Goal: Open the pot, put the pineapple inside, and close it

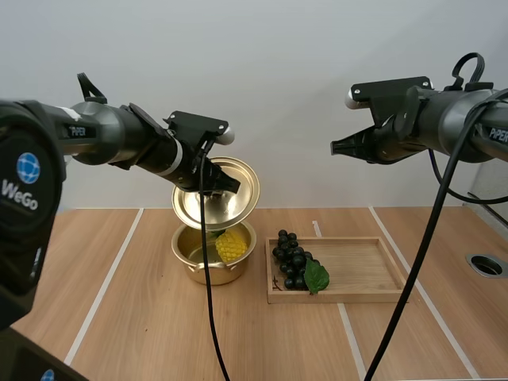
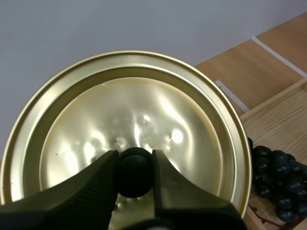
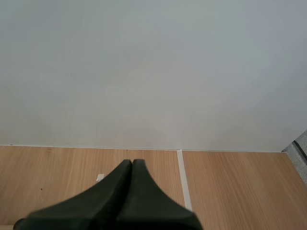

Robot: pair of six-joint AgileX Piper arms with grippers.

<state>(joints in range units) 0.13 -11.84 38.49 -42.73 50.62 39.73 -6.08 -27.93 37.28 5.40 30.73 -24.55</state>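
Pot (image 1: 194, 266) open, pineapple (image 1: 231, 246) inside

Worktop (image 1: 119, 317) carries wooden tray (image 1: 365, 270) holding grapes (image 1: 291, 258); pot just beside it holds pineapple. Left tool (image 2: 135, 160) pinches lid (image 2: 144, 110) by knob (image 2: 134, 175), tilted above pot. Right tool (image 3: 132, 165) closed, empty, high above worktop.

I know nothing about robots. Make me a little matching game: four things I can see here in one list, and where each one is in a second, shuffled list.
Things
1. lid
2. pineapple
3. grapes
4. right gripper

Places
A. on the wooden tray
B. up in the air, shut on nothing
C. inside the pot
D. held tilted above the pot by the left gripper

Pairs: 1-D, 2-C, 3-A, 4-B.
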